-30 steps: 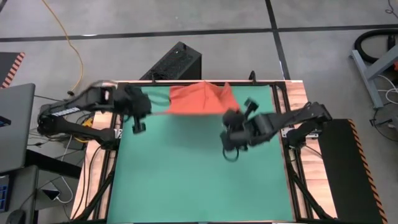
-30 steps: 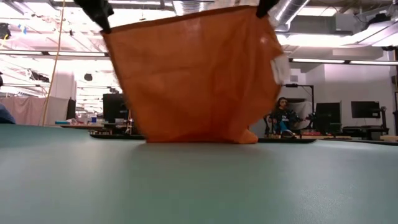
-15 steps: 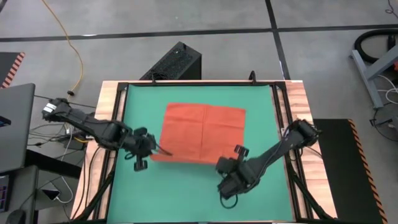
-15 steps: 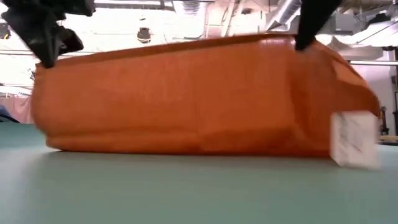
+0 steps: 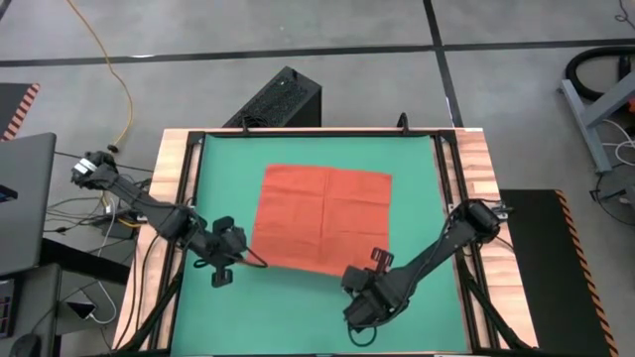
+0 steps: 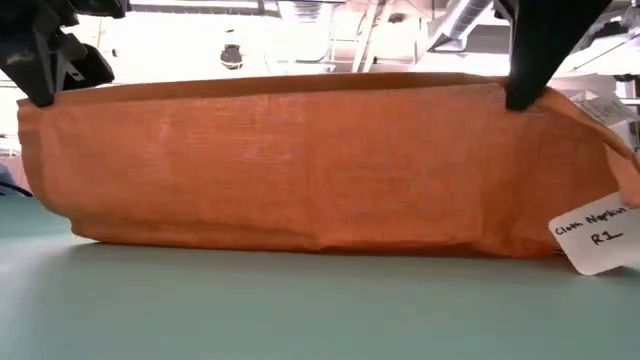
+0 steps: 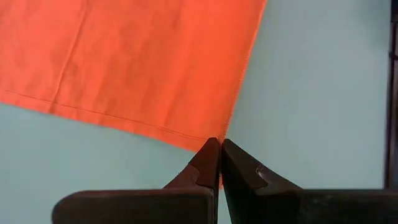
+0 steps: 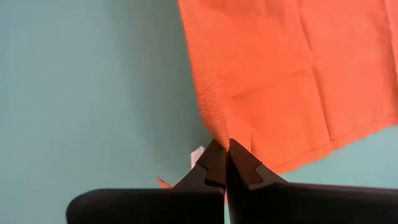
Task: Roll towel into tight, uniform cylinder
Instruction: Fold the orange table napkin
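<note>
The orange-red towel (image 5: pixel 325 216) lies spread out on the green mat (image 5: pixel 298 312). Its far part is flat on the mat, while its near edge (image 6: pixel 300 85) is raised between my two grippers. My left gripper (image 5: pixel 250 261) is shut on the near-left corner and my right gripper (image 5: pixel 363 279) on the near-right corner. A white tag (image 6: pixel 598 236) hangs at the right corner. In the low view the left gripper (image 6: pixel 45 85) shows at the picture's left and the right gripper (image 6: pixel 530 92) at its right. My left gripper pinches the towel's near-left corner (image 7: pixel 217 139) between its two fingers, slanting down from the near left. The corner is lifted off the mat and the cloth slopes down from it to the mat. My right gripper pinches the towel's near-right corner (image 8: pixel 219 134) between its two fingers, slanting down from the near side, close to the tag (image 8: pixel 197 155). The corner is held above the mat and the near edge runs fairly taut across to the other gripper.
The mat has bare room on the near side of the towel and along both sides. A black frame (image 5: pixel 476 159) borders the mat. A black box (image 5: pixel 280 99) stands beyond the far edge and a laptop (image 5: pixel 25 198) sits off to the left.
Both grippers have gone down and toward the table's near edge, staying shut on the corners. The towel, which hung from them with its lower edge on the mat at the far side, is now spread out flat, with only its near edge still raised.
</note>
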`<control>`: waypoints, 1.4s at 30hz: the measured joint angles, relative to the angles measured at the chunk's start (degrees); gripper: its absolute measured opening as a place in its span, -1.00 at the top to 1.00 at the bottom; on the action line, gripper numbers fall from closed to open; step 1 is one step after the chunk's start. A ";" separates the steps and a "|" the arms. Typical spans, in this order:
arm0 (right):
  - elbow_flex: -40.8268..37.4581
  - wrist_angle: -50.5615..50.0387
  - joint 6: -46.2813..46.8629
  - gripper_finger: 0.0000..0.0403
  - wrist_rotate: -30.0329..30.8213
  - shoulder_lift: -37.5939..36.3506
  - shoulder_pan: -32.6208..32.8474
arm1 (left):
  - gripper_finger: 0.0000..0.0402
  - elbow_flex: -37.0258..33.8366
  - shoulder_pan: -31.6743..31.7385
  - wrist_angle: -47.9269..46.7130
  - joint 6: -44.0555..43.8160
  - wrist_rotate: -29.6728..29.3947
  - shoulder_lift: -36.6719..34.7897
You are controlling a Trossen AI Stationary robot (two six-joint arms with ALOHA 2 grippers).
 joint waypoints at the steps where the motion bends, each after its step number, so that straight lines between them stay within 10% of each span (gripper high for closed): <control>1: 0.00 0.35 0.01 0.95 0.02 0.01 0.09 | 1.00 0.00 -0.27 -0.06 0.00 -0.56 0.19; 28: 0.00 14.60 -0.02 0.94 -2.64 0.11 4.30 | 1.00 0.00 -7.37 3.11 -7.33 1.41 7.36; 42: -10.77 30.75 -0.79 0.95 -17.06 0.17 1.73 | 1.00 -0.46 -8.06 2.12 -2.95 3.55 7.32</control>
